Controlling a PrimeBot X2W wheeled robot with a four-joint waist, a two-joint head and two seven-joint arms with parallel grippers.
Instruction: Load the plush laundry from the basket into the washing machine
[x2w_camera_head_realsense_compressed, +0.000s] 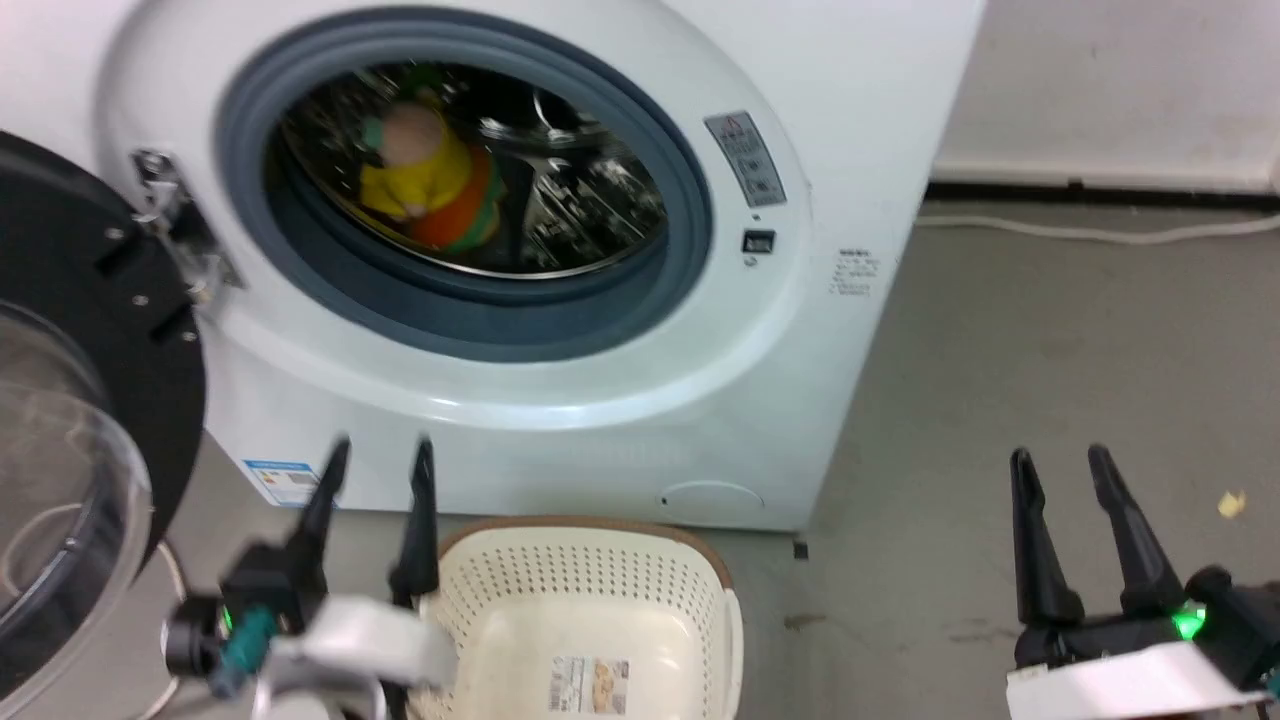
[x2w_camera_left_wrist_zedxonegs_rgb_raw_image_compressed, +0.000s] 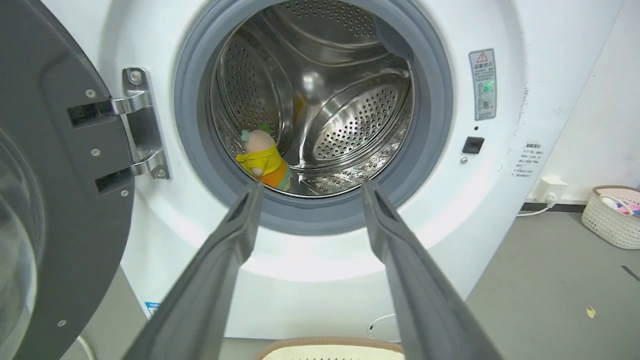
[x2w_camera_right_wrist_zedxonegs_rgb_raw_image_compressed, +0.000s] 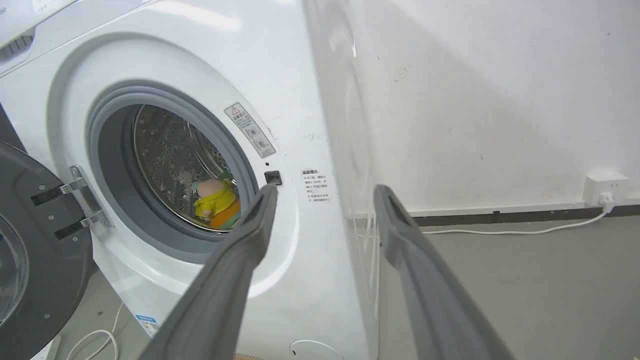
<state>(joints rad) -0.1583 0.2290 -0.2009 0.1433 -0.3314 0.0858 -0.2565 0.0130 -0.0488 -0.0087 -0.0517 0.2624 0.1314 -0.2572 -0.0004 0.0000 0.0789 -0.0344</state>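
Plush laundry (x2w_camera_head_realsense_compressed: 425, 175): 1, in washing machine (x2w_camera_head_realsense_compressed: 600, 400); 1 basket (x2w_camera_head_realsense_compressed: 600, 560); left hand (x2w_camera_head_realsense_compressed: 382, 447), right hand (x2w_camera_head_realsense_compressed: 1059, 456) wide.

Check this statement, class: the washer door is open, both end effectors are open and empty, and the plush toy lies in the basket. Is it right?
No. The plush toy lies inside the washing machine, not in the basket, as the head view shows. The rest holds: the door is open, and the left end effector and right end effector are open and empty.
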